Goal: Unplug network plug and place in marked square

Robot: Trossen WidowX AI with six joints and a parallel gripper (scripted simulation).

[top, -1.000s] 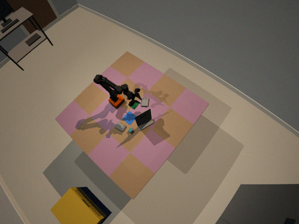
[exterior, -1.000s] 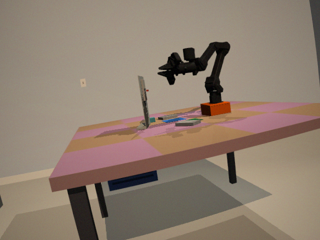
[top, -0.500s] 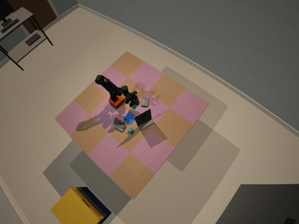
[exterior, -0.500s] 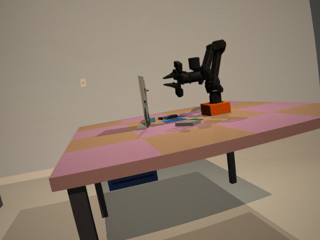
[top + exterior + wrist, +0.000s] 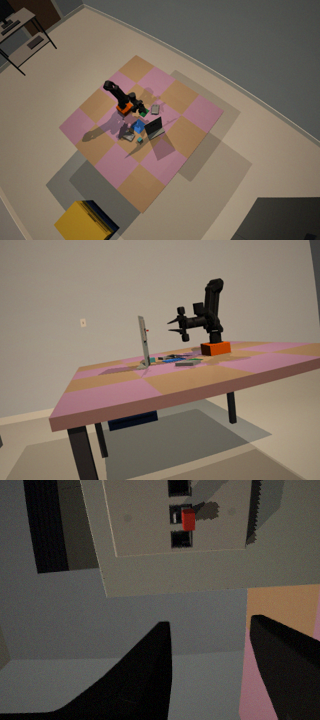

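The red plug (image 5: 188, 520) (image 5: 147, 330) sits in one of several black sockets in a column on the upright grey panel (image 5: 150, 572) (image 5: 146, 353) (image 5: 157, 121). Its thin tab shows pale at its left side in the wrist view. My gripper (image 5: 210, 628) (image 5: 168, 326) is part open and empty. It hangs above the table, level with the upper panel and a clear gap short of it. In the wrist view the plug is above and left of the space between the fingertips. A blue square (image 5: 138, 126) (image 5: 172, 360) and a green square (image 5: 143, 115) (image 5: 195, 359) lie flat; which is the marked one I cannot tell.
A grey box (image 5: 155, 109) (image 5: 187, 362) lies beside the green square. Another grey box (image 5: 128, 136) and a teal cube (image 5: 139, 139) (image 5: 152, 359) lie near the blue square. The panel stands on a foot on the checkered table (image 5: 139, 180) (image 5: 111, 392).
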